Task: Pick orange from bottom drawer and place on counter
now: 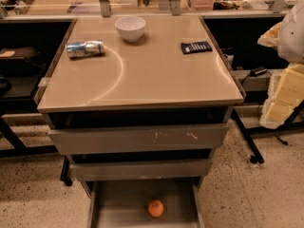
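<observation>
One orange [156, 208] in the open bottom drawer [118, 210], nearest. On the counter [152, 80]: one white bowl [130, 28] far, one can [85, 48] left, one dark flat item [196, 47] right. Gripper can't be made out for certain; grip impossible to tell, though not on the orange.

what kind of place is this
Probably a lab or workshop: a glossy tan counter over grey metal drawers, cluttered workbenches behind it, a speckled hard floor. Whether the end effector is in view is impossible to tell.

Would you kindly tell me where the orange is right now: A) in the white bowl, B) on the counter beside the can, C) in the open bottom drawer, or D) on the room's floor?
C: the orange lies on the grey floor of the pulled-out bottom drawer, below the counter; whether the claw is in view is impossible to tell.
</observation>
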You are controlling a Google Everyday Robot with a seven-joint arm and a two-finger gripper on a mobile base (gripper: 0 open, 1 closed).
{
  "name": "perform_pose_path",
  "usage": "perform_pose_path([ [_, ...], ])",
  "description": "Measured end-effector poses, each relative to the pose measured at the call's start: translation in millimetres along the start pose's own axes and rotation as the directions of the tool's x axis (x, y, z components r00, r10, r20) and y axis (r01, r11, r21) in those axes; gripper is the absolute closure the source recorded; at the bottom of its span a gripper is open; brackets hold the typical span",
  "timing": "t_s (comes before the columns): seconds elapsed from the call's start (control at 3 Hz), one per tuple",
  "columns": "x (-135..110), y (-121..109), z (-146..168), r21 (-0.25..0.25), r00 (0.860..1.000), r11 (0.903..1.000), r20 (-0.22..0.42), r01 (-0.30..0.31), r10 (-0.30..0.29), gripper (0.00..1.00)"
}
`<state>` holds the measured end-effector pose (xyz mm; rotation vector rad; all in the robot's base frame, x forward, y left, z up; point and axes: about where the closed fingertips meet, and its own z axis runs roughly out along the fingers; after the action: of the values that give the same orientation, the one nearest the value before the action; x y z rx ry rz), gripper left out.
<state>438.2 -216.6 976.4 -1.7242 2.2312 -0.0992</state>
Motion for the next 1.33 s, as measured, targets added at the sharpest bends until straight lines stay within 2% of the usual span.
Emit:
perform_pose_path([
  [0.33, -1, 0, 1, 0.004, 1.0, 1.0, 0.0, 0.001, -0.001, 0.0],
  [0.67, 9, 14, 33, -0.049, 1.0, 0.9988, -0.016, -0.011, 0.011, 0.0],
  [1.0, 30, 43, 100, -0.139, 1.0, 0.99, -0.013, -0.02, 0.018, 0.0],
  [1.33, 53, 71, 166, -0.198, 0.999, 0.9802, 0.029, -0.008, 0.014, 0.0],
])
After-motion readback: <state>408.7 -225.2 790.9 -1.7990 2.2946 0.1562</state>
